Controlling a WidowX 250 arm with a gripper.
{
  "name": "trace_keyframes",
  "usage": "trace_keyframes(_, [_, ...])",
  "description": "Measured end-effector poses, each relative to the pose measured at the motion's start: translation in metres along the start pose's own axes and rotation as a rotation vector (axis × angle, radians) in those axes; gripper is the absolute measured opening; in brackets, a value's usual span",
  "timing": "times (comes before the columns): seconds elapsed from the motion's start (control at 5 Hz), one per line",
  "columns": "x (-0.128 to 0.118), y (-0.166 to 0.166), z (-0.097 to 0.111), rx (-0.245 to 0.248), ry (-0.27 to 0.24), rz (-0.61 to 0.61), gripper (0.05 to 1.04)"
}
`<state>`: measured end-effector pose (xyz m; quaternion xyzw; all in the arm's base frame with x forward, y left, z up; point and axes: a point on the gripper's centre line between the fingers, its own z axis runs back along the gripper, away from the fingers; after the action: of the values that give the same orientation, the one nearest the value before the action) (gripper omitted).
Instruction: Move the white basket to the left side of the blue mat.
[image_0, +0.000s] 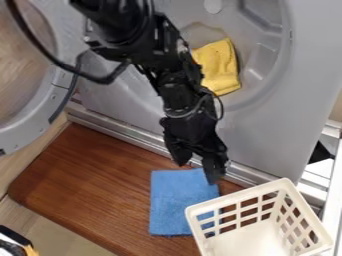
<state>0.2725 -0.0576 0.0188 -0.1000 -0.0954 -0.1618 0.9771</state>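
Presently, gripper (196, 173) is hanging by blue mat's (175, 200) far edge, jaws standing apart; white basket (237, 195) is sitting at near right, overlapping mat; dragging leftward without lift is risking mat bunching.

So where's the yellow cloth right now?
In the camera view, the yellow cloth is at the upper middle, inside the round grey opening, just right of the black arm.
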Motion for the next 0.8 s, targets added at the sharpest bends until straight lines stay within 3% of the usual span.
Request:
trace_keyframes(0.4, [-0.003,-0.024,-0.027,0.033,0.113,-0.131,0.999])
trace_keyframes(0.6, [-0.005,-0.033,-0.041,0.039,0.133,-0.153,0.999])
trace_keyframes(0.8, [-0.001,-0.037,-0.049,0.012,0.126,-0.156,0.999])
